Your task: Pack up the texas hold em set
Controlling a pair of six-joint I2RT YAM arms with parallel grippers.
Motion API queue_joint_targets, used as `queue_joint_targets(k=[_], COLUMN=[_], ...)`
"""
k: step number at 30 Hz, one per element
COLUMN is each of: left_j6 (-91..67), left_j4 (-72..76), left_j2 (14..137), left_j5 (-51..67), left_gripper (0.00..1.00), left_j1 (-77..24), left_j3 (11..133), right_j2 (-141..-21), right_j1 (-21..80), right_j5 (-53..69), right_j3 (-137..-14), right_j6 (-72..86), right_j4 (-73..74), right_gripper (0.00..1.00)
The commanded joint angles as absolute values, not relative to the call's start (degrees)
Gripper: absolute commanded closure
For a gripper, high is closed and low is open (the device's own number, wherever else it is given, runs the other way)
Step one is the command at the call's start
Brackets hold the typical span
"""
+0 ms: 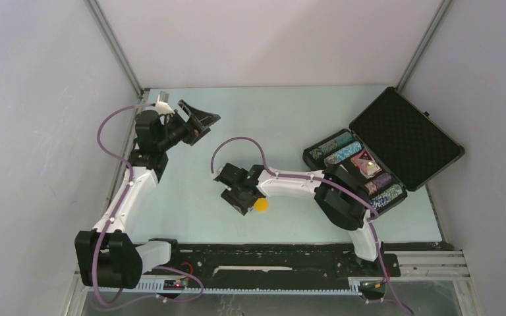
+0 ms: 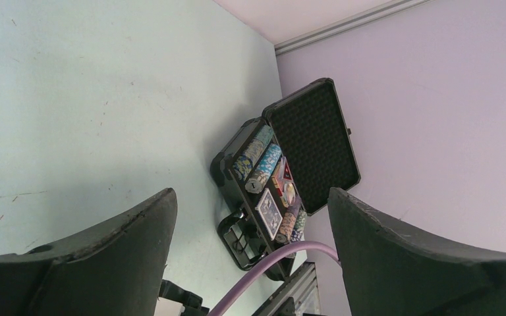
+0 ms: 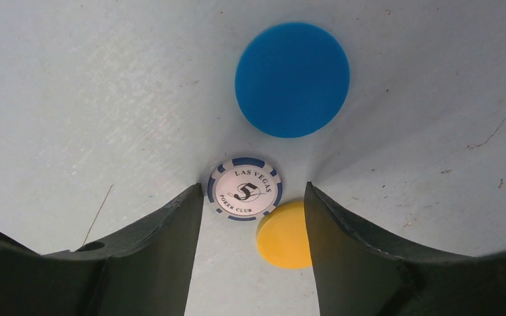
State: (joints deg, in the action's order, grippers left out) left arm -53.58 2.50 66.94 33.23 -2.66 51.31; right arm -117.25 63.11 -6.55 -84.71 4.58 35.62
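- Set, loose pieces: one chip point(image 3: 246, 189), one yellow disc point(image 3: 283, 235) and one blue disc point(image 3: 292, 79), all flat on the table point(image 1: 191, 191) near its middle and well apart from the case point(image 1: 405, 135).
- Case: open at the table's right side, lid laid back, rows of chips and a card deck already inside.
- Key relation: the chip lies at the mouth of my right gripper point(image 3: 253, 197), just ahead of the fingertips and nearer the finger on the view's left.
- Yellow disc: touches the chip's edge and runs partly under my other finger. I cannot tell whether the two overlap.
- Blue disc: further ahead on the same line, apart from the chip.
- Axis: all three pieces are round, so I judge no wrist turn is called for. They are thin, and picking one alone looks awkward.
- Right jaws: parted, gap a little wider than the chip, holding nothing.
- Right arm: reaches leftwards across the front of the case, wrist pointed down at the table. It is the nearer arm by far.
- Left gripper point(image 1: 201, 122): jaws spread wide and bare, raised at the far left corner and looking across at the case.
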Motion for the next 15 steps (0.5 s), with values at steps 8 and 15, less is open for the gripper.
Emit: queue_joint_targets(k=[8,15], left_j6=[-53.64,-53.61], left_j4=[4.83,4.83], left_j2=[65.56,65.48], left_j5=[34.15,34.11], left_gripper=[0.11,0.11], left_j1=[-2.60,-2.55], left_j3=[49.83,49.83], right_j2=[-118.70,-118.24], right_j1=[63.40,63.21], right_j5=[-2.82,-2.19], right_j3=[-85.50,-84.81], right_j6=[4.93,5.68], right_j4=[35.91,36.04], right_gripper=[0.42,0.41])
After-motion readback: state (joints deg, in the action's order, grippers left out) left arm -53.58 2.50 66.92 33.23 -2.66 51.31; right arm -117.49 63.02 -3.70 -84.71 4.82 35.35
